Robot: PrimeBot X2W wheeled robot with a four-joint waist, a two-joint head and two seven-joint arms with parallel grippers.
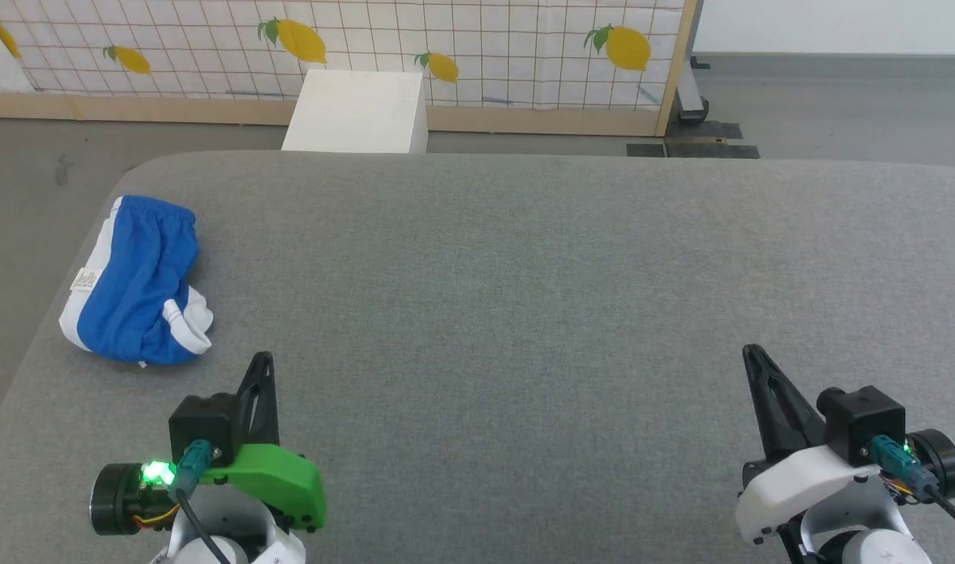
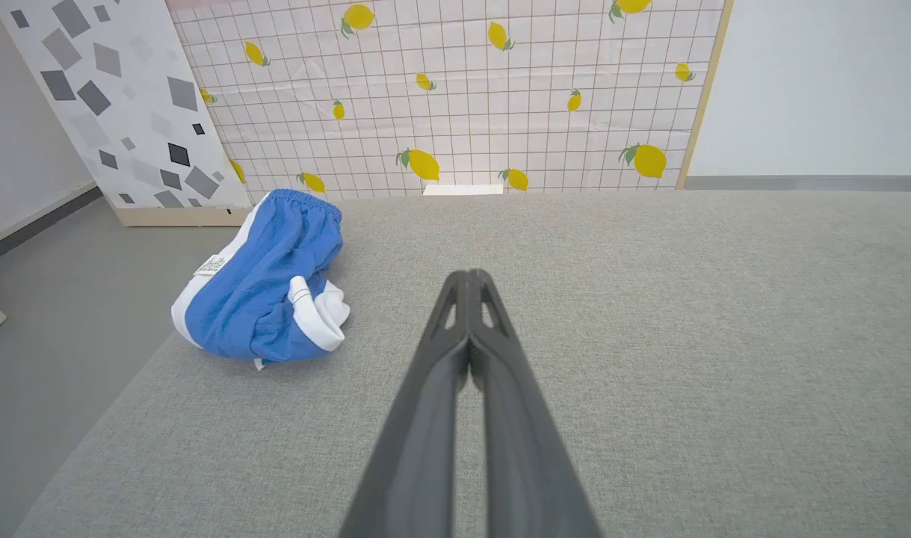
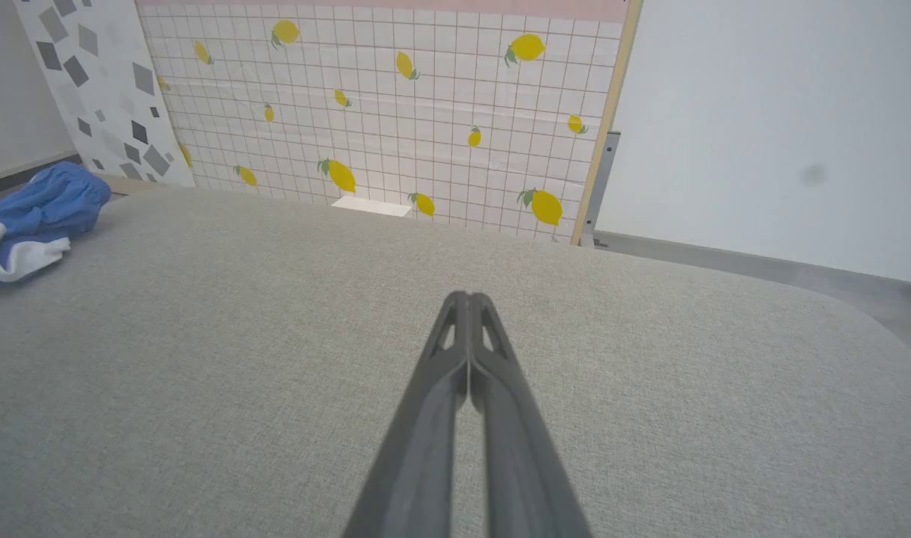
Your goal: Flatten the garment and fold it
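On grey table (image 1: 524, 258), left edge: one garment (image 1: 132, 282), crumpled. I count two: left gripper (image 1: 264, 360), right gripper (image 1: 751, 352), fingers pressed together, empty.

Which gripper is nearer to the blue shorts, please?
Left. The left gripper hangs shut just short of the blue shorts, slightly to their right; the right gripper, also shut, is far across the grey surface.
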